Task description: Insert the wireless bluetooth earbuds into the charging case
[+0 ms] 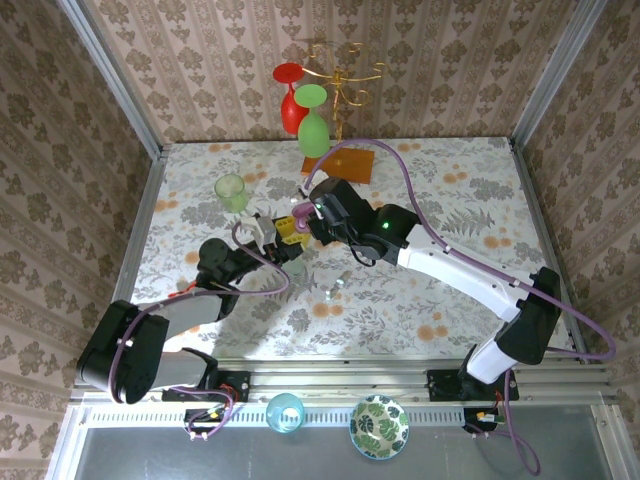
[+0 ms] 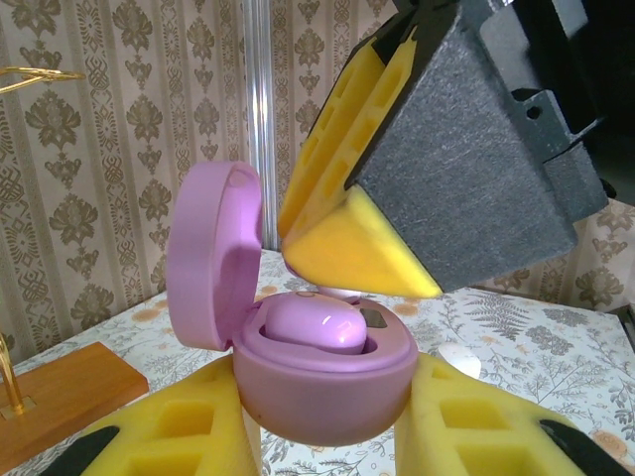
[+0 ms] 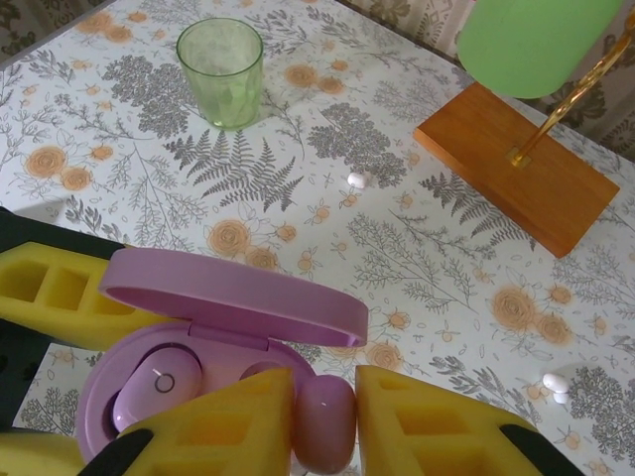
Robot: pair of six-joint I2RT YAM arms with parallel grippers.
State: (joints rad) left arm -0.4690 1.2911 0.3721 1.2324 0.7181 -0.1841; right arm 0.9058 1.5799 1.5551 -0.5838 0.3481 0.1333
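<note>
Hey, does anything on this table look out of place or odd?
Yes: small white pieces lie loose on the table: one near the wooden rack base, a pair nearer the right wrist camera. Too small to identify.

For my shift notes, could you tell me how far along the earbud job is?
Done: the case lid is open, and one bud sits in its well. In hand: the left pincer holds the case; the right pincer grips the second bud at the case's rim. Left: seating it beside the first.

Overhead wide — wrists close, sharing case (image 2: 327, 387).
</note>
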